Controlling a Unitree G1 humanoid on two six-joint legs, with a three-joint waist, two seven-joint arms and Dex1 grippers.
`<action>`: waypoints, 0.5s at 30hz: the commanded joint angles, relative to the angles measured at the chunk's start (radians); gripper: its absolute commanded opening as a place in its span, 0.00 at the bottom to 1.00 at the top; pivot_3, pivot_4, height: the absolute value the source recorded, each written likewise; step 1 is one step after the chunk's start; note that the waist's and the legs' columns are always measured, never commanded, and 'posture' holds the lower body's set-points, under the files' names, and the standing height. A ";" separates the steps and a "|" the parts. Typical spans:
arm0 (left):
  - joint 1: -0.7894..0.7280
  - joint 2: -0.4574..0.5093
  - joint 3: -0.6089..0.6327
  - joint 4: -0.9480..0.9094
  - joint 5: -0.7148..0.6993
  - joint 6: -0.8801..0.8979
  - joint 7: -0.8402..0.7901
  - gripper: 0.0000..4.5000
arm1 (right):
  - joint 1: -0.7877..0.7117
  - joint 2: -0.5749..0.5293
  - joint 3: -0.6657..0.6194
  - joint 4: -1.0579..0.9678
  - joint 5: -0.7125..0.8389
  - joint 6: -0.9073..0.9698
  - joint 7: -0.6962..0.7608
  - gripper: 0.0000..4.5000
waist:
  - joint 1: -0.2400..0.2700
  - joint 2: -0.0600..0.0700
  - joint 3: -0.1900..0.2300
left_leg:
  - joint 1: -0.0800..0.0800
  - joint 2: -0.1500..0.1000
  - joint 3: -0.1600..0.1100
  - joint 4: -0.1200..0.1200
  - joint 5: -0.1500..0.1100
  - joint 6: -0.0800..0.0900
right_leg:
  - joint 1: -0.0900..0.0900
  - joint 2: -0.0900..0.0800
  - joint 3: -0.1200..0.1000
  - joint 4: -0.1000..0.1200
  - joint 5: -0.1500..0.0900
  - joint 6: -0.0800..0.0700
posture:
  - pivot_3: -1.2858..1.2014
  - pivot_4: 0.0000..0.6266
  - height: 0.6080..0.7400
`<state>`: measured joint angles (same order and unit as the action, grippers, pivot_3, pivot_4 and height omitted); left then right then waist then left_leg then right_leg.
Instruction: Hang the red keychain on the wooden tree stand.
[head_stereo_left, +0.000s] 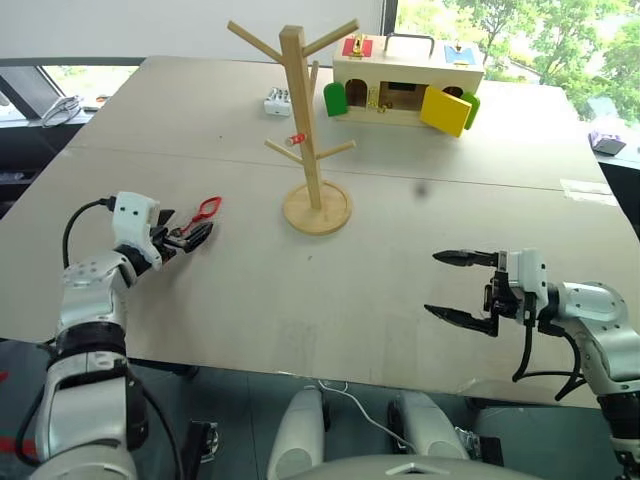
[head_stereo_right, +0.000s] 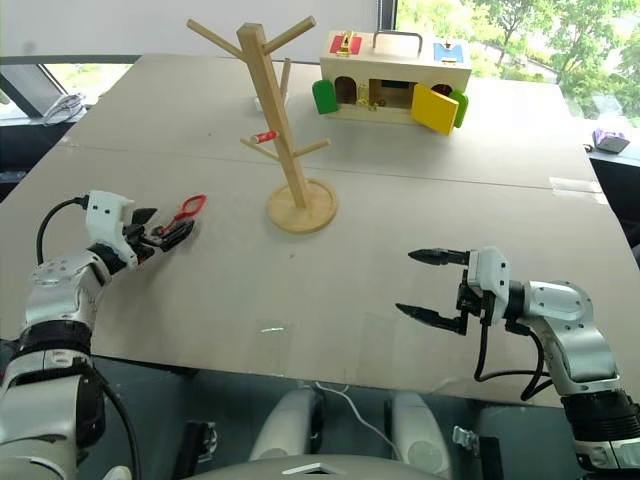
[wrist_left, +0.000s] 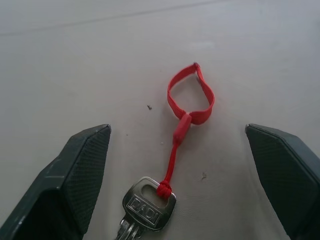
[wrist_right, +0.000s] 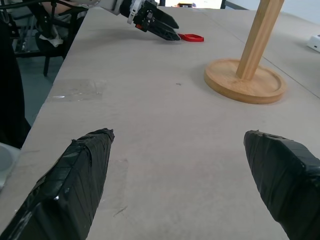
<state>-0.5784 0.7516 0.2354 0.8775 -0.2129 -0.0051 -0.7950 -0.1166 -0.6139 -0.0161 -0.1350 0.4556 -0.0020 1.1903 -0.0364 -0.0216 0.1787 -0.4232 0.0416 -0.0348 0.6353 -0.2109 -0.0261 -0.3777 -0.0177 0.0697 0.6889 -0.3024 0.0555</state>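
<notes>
Reaching for red keychain (wrist_left: 189, 100) flat on table (head_stereo_left: 330, 290) at stand's 9 o'clock — left gripper (head_stereo_left: 190, 237) wide open, empty, straddling key (wrist_left: 149, 206). Advice: close on key end, leave loop free for wooden tree stand (head_stereo_left: 305, 130). Right gripper (head_stereo_left: 462, 288) open, idle.

Bare table (head_stereo_left: 330, 290) between wooden tree stand (head_stereo_left: 312, 150) and claws.
</notes>
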 joint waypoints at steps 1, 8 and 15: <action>-0.042 0.021 -0.004 0.038 0.019 -0.042 -0.022 0.99 | -0.002 0.003 -0.017 -0.033 0.011 -0.013 -0.014 1.00 | 0.000 0.000 0.000 | 0.000 0.000 0.000 0.000 0.000 0.000 | 0.000 0.000 0.000 0.000 0.000 0.000 | 0.52 0.24 1.00; -0.074 0.019 -0.014 0.096 0.047 -0.060 -0.033 0.99 | 0.001 -0.001 -0.017 -0.044 0.014 -0.013 -0.024 1.00 | -0.002 0.000 0.000 | 0.000 0.000 0.000 0.000 0.000 0.000 | 0.000 0.000 0.000 0.000 0.000 0.000 | 0.52 0.24 1.00; -0.060 0.017 -0.011 0.111 0.054 -0.049 -0.047 0.81 | -0.009 -0.005 -0.022 -0.037 0.015 -0.012 -0.023 1.00 | -0.002 0.000 0.000 | 0.000 0.000 0.000 0.000 0.000 0.000 | 0.000 0.000 0.000 0.001 0.000 0.000 | 0.52 0.24 1.00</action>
<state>-0.6438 0.7516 0.2243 0.9759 -0.1634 -0.0525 -0.8382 -0.1151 -0.6126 -0.0162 -0.1410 0.4558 -0.0036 1.1690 -0.0383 -0.0216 0.1787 -0.4230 0.0417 -0.0349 0.6356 -0.2109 -0.0261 -0.3780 -0.0177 0.0697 0.6902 -0.3023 0.0554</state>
